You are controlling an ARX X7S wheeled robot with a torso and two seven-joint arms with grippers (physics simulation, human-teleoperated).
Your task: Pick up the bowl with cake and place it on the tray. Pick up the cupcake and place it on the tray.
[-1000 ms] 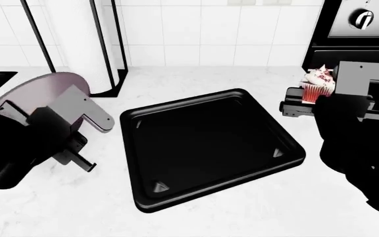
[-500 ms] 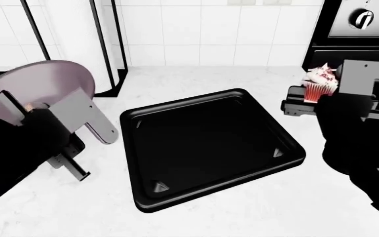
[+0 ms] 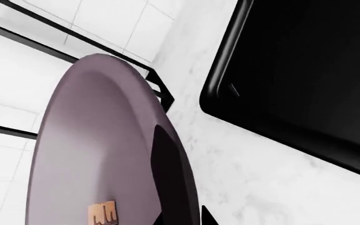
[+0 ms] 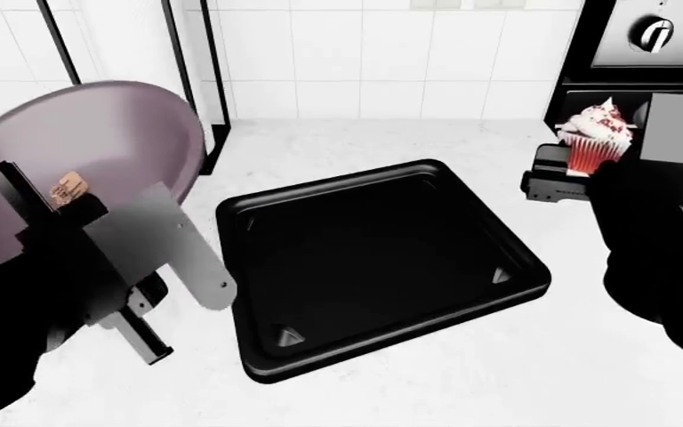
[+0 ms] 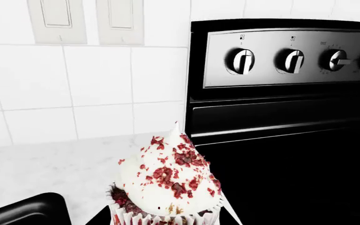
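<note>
Your bowl [image 4: 81, 165] is off the counter at 9 o'clock in the head view, tipped steeply so its inside faces the camera, with the cake [image 4: 68, 189] stuck low on the inner wall. In the left wrist view the bowl [image 3: 92, 150] fills the left half of the frame edge-on, cake [image 3: 103, 214] near its base. Your left gripper [image 4: 63, 227] is clamped on the bowl's rim, one plate inside, one outside.

The cupcake [image 4: 594, 133] is at 2 o'clock, lifted, pinched at its red wrapper by your right gripper [image 4: 597, 173]; the right wrist view shows the cupcake [image 5: 167, 180] upright with sprinkled frosting.

The tray [image 4: 317, 356] sits flat at centre on the counter [image 4: 354, 400], nothing in it, between both arms, well apart from either load.

Counter is white marble. White tiled wall [image 4: 365, 53] behind, a black-framed rack [image 4: 188, 80] at 11 o'clock, black stove [image 5: 280, 117] with knobs at 1 o'clock, wall switches [image 5: 86, 21] beside it.

Your left arm reaches in from 8 o'clock, wrist rolled. Right arm comes up from 4 o'clock, gripper level.
</note>
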